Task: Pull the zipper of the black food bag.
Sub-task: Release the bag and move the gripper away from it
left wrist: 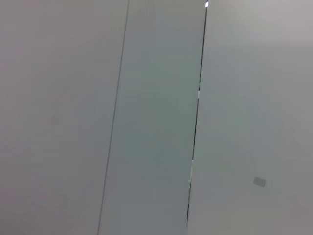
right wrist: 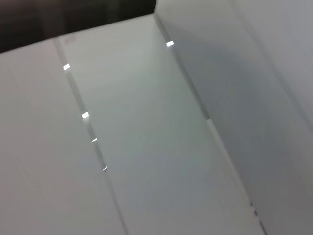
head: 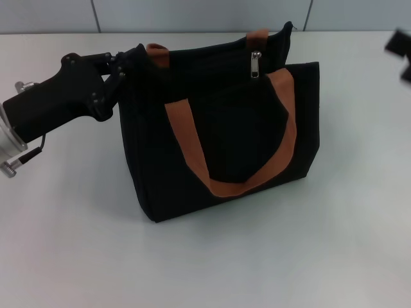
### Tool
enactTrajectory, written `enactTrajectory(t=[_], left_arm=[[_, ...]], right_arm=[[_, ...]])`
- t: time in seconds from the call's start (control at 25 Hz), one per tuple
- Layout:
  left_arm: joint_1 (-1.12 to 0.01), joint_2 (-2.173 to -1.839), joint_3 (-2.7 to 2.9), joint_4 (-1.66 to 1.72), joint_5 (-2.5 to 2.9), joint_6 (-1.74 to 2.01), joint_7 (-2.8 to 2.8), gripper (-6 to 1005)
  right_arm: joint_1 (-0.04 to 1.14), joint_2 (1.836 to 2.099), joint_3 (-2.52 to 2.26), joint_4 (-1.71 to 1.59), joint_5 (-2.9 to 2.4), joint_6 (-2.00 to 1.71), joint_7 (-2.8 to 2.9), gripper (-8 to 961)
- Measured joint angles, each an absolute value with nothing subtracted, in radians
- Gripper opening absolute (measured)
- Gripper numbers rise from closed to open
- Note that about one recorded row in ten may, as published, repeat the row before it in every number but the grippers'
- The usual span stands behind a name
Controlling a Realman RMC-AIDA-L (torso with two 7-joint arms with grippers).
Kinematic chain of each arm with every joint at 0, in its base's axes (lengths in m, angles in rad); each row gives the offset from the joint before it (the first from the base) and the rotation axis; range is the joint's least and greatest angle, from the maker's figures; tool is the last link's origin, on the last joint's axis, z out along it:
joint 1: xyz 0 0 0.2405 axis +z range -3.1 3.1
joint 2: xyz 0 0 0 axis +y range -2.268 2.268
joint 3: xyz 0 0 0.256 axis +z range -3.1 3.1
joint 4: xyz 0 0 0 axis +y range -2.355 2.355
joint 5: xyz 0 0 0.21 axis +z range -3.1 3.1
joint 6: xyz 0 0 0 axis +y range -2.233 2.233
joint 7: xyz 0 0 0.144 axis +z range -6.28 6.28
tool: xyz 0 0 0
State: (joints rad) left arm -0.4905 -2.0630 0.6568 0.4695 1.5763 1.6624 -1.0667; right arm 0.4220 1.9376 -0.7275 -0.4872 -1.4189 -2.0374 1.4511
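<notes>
Left pincer (head: pixel 125 64) at black food bag's (head: pixel 225 135) corner, grip unclear

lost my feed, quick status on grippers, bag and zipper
Left gripper at black food bag top left corner, fingers hidden. Right gripper moving at far right edge. Zipper pull hangs at top edge, untouched. Nothing blocking it.

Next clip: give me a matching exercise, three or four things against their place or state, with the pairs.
Things:
1. small silver metal zipper pull tab
2. brown-orange strap handle
3. left gripper
4. right gripper

Places:
A. against the boxy black fabric food bag's upper left corner
B. far right edge of the head view
C. looped down the bag's front
D. on the bag's top edge

Pairs: 1-D, 2-C, 3-A, 4-B
</notes>
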Motion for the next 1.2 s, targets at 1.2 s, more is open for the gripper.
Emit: enactTrajectory(t=[1.2], left_arm=[[-0.468, -1.997, 0.681, 0.508, 1.585, 1.628, -1.316, 149]], right_arm=[[0.405, 2.051, -0.733, -0.462, -1.844, -1.867, 1.090, 667]])
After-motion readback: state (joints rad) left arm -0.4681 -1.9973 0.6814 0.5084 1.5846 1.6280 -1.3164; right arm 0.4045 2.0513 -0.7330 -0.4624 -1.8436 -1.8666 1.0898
